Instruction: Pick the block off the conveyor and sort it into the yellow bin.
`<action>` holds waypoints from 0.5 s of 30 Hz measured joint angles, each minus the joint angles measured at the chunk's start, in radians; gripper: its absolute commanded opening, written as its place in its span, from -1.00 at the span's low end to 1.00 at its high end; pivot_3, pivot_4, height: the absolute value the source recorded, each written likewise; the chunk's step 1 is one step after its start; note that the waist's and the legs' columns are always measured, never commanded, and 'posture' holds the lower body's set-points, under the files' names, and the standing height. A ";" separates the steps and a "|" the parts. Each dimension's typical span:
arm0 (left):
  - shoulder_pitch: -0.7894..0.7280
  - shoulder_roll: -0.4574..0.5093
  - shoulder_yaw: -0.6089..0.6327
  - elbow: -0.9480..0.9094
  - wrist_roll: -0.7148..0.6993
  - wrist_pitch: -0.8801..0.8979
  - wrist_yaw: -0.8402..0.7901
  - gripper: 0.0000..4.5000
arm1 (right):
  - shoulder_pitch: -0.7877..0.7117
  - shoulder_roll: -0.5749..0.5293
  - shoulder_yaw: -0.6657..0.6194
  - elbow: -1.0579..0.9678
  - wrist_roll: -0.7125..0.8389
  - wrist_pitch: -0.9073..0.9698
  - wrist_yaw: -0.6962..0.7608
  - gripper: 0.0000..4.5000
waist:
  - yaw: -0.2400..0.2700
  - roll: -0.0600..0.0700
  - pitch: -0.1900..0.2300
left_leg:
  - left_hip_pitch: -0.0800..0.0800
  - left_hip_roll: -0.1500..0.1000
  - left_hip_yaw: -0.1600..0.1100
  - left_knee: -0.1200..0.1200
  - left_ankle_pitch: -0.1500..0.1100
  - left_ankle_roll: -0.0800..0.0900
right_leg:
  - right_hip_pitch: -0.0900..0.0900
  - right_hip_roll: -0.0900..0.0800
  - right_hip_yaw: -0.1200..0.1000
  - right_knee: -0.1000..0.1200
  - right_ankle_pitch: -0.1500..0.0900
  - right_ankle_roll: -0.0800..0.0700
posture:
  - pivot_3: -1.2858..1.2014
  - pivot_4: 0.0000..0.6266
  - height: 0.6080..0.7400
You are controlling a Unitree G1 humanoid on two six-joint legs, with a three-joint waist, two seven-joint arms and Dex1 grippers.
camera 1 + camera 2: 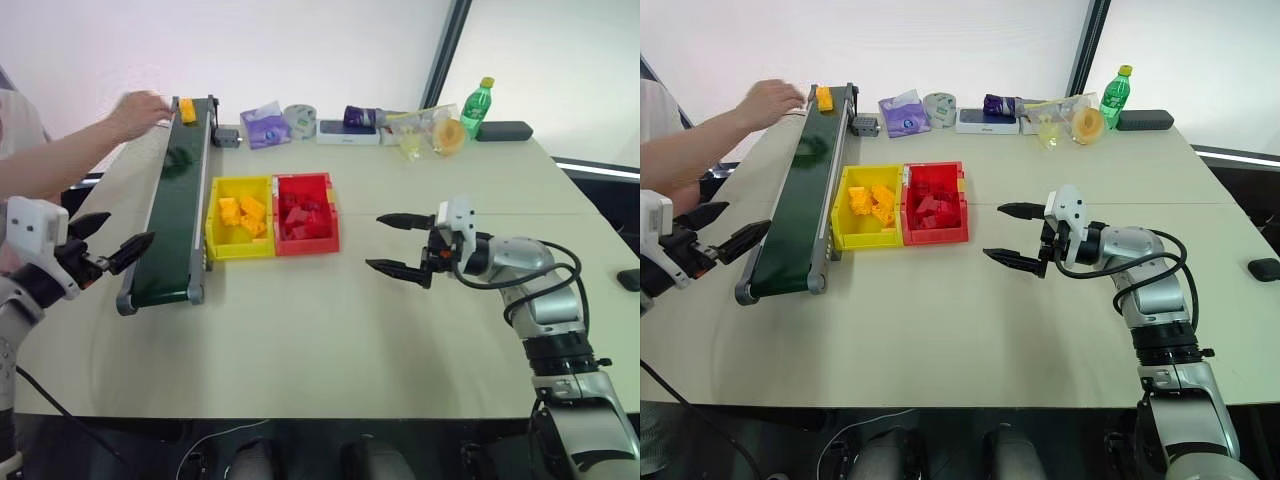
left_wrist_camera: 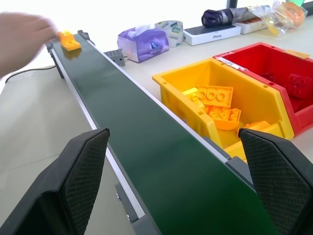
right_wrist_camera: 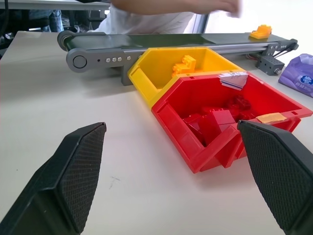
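While left end effector (image 1: 112, 246) gapes | block (image 1: 187, 109) far up conveyor (image 1: 180, 200) (apart)

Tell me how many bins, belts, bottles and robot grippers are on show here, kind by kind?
Bins: 2, the yellow bin and the red bin
Conveyor belts: 1, the conveyor
Green bottles: 1, the green bottle
Grippers: 2, the left gripper and the right gripper, both open
Total: 6

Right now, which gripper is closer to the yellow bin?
Left. The left gripper sits just across the conveyor from the yellow bin; the right gripper is beyond the red bin.
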 measured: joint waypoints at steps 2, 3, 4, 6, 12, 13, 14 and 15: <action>-0.001 0.000 0.000 -0.001 -0.012 0.001 -0.005 0.98 | 0.000 0.000 0.000 0.000 0.000 0.000 0.000 1.00 | 0.000 0.000 0.000 | 0.000 0.000 0.000 0.000 0.000 0.000 | 0.000 0.000 0.000 0.000 0.000 0.000 | 0.03 -0.52 1.00; -0.003 -0.001 0.000 -0.001 -0.020 0.001 -0.004 0.98 | 0.000 0.000 0.000 0.000 0.000 0.000 0.000 1.00 | 0.000 0.000 0.000 | 0.000 0.000 0.000 0.000 0.000 0.000 | 0.000 0.000 0.000 0.000 0.000 0.000 | 0.03 -0.52 1.00; -0.006 -0.001 0.000 -0.002 -0.020 0.000 -0.002 0.98 | 0.000 0.000 0.000 0.000 0.000 0.000 0.000 1.00 | 0.000 0.000 0.000 | 0.000 0.000 0.000 0.000 0.000 0.000 | 0.000 0.000 0.000 0.000 0.000 0.000 | 0.03 -0.52 1.00; -0.009 -0.001 0.000 -0.002 -0.018 0.000 0.007 0.98 | 0.000 0.000 0.000 0.000 0.000 -0.001 0.000 1.00 | 0.000 0.000 0.000 | 0.000 0.000 0.000 0.000 0.000 0.000 | 0.000 0.000 0.000 0.000 0.000 0.000 | 0.03 -0.52 1.00; -0.015 0.000 0.000 -0.002 -0.019 0.000 0.006 0.98 | 0.000 0.000 0.000 0.000 0.000 -0.002 0.000 1.00 | 0.000 0.000 0.000 | 0.000 0.000 0.000 0.000 0.000 0.000 | 0.000 0.000 0.000 0.000 0.000 0.000 | 0.03 -0.52 1.00; -0.015 0.000 0.000 -0.002 -0.019 0.000 0.006 0.98 | 0.000 0.000 0.000 0.000 0.000 -0.002 0.000 1.00 | 0.000 0.000 0.000 | 0.000 0.000 0.000 0.000 0.000 0.000 | 0.000 0.000 0.000 0.000 0.000 0.000 | 0.03 -0.52 1.00; -0.013 0.001 0.000 -0.002 -0.019 0.000 0.005 0.98 | 0.000 0.000 0.000 0.000 0.000 -0.002 0.000 1.00 | 0.000 0.000 0.000 | 0.000 0.000 0.000 0.000 0.000 0.000 | 0.000 0.000 0.000 0.000 0.000 0.000 | 0.03 -0.52 1.00; -0.012 0.001 0.000 -0.002 -0.019 0.000 0.005 0.98 | 0.000 0.000 0.000 0.000 0.000 -0.002 0.000 1.00 | 0.000 0.000 0.000 | 0.000 0.000 0.000 0.000 0.000 0.000 | 0.000 0.000 0.000 0.000 0.000 0.000 | 0.03 -0.52 1.00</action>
